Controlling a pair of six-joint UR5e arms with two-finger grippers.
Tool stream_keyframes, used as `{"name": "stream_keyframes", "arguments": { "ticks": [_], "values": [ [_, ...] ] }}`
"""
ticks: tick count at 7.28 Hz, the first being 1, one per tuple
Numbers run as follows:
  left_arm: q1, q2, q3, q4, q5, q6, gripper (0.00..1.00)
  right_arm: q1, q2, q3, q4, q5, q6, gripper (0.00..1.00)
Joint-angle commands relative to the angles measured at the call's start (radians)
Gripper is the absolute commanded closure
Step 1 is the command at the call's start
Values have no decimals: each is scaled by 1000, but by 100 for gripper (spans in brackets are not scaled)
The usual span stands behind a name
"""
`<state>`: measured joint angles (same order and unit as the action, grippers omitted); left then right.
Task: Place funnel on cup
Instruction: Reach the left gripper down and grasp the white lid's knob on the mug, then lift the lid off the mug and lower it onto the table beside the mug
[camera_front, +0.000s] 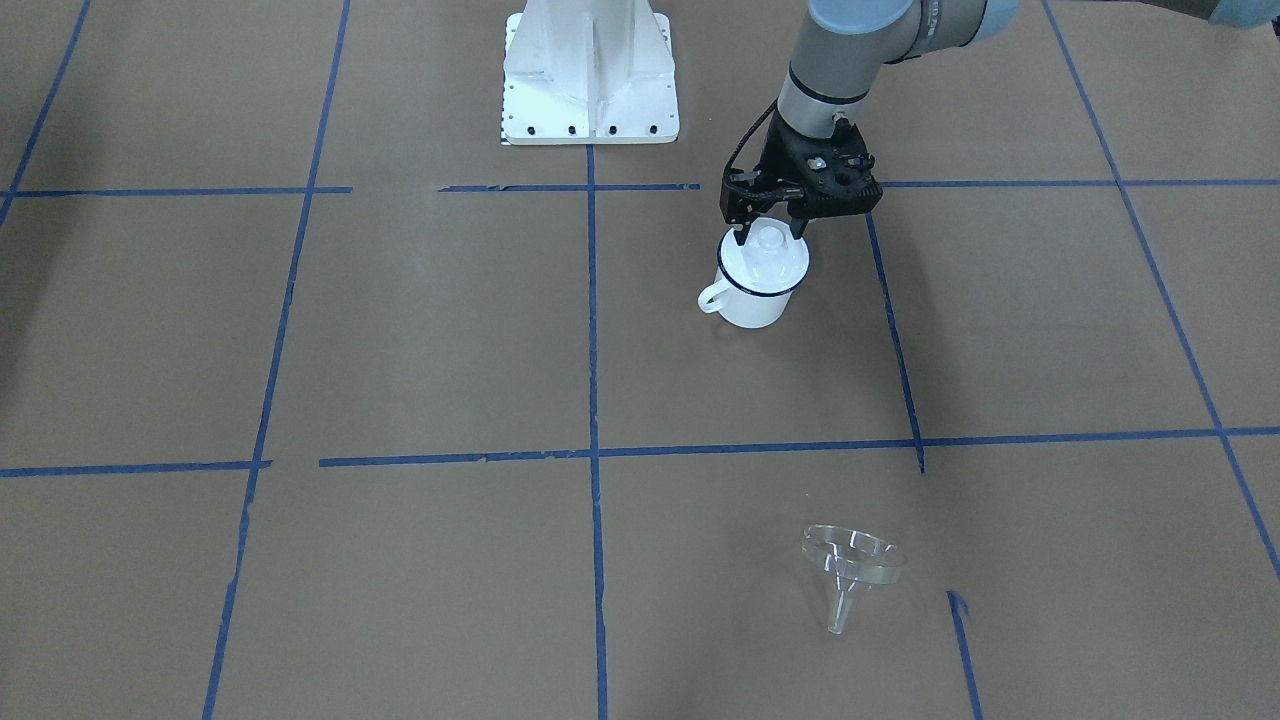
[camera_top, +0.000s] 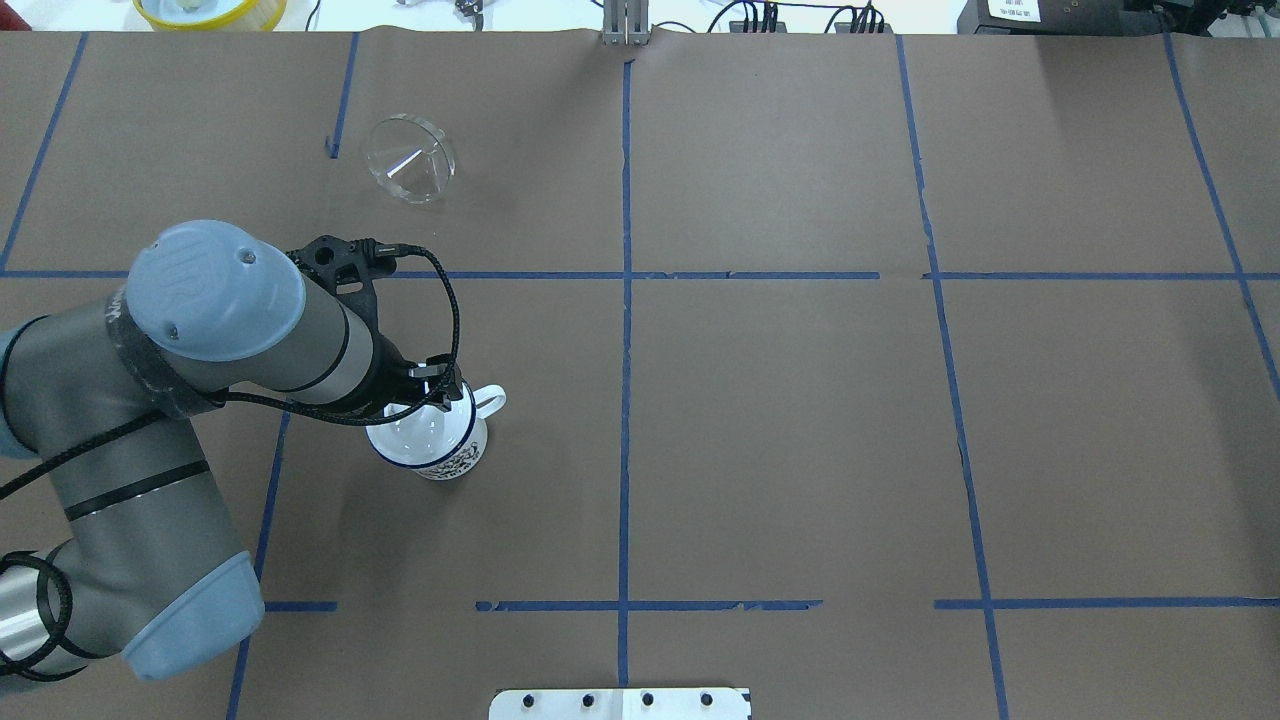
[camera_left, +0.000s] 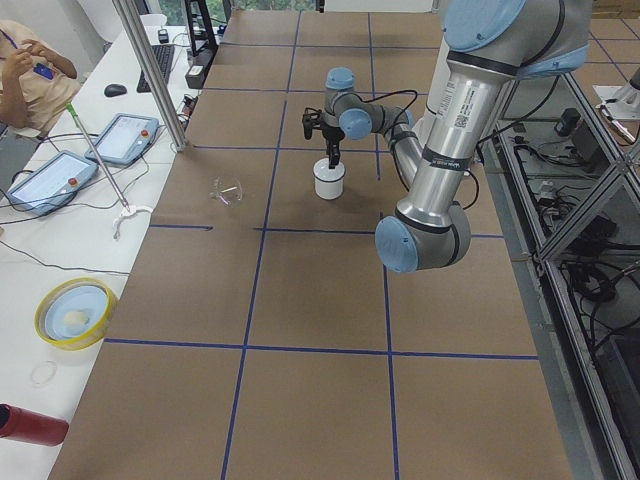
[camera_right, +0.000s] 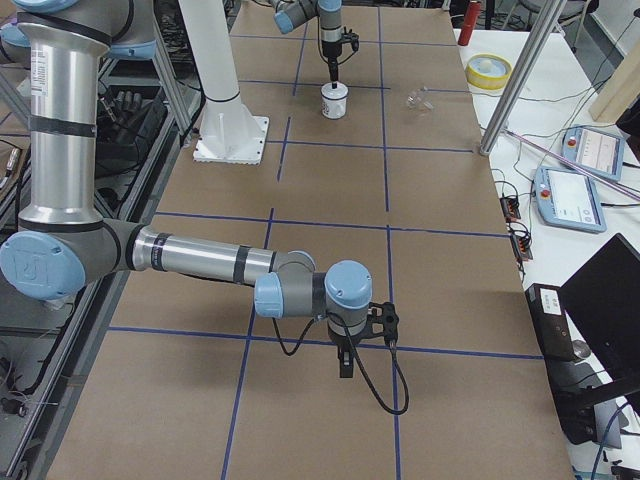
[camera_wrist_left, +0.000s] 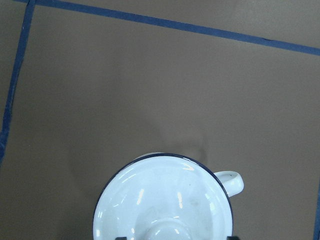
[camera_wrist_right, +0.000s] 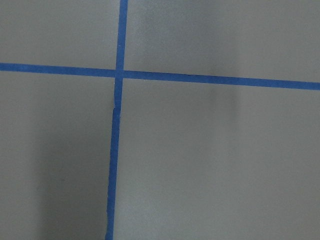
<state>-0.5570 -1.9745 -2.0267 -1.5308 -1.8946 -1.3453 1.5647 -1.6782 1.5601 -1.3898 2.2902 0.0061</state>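
bench (camera_front: 400, 350): brown paper, blue tape (camera_front: 593, 330) squares | cup (camera_front: 750, 305): white lid (camera_front: 765, 268) on | left pincer (camera_front: 770, 235): open around knob (camera_front: 768, 242), holds nothing | right pincer (camera_right: 345, 368): cannot tell whether open or closed, holds nothing | funnel (camera_front: 853, 560): well away from cup

1. Even light from above is falling on the table (camera_front: 400, 350), keeping its brown paper uniformly bright in the front-facing and overhead views.
2. Soft, blurred shadows are spreading across the paper around the cup (camera_front: 752, 300) and under the left arm (camera_top: 200, 330).
3. The funnel (camera_front: 852, 560) is catching small white glints along its rim and is showing only faintly against the paper.
4. In the left wrist view, short bright streaks are glaring off the white lid (camera_wrist_left: 165, 200), whose bottom edge is cut off by the frame.
5. The right wrist view is looking grey and washed out, with a dim band darkening its left side.
6. In both side views, upright poles are leaning toward the frame edges.
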Motion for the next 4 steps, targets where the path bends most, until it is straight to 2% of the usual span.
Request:
{"name": "stream_keyframes", "arguments": {
  "ticks": [1,3,4],
  "values": [
    [3,0,0,1,0,0,52,0,0,0,0,0,0,0],
    [2,0,-3,1,0,0,100,0,0,0,0,0,0,0],
    [-4,2,-10,1,2,1,100,0,0,0,0,0,0,0]
  ]
}}
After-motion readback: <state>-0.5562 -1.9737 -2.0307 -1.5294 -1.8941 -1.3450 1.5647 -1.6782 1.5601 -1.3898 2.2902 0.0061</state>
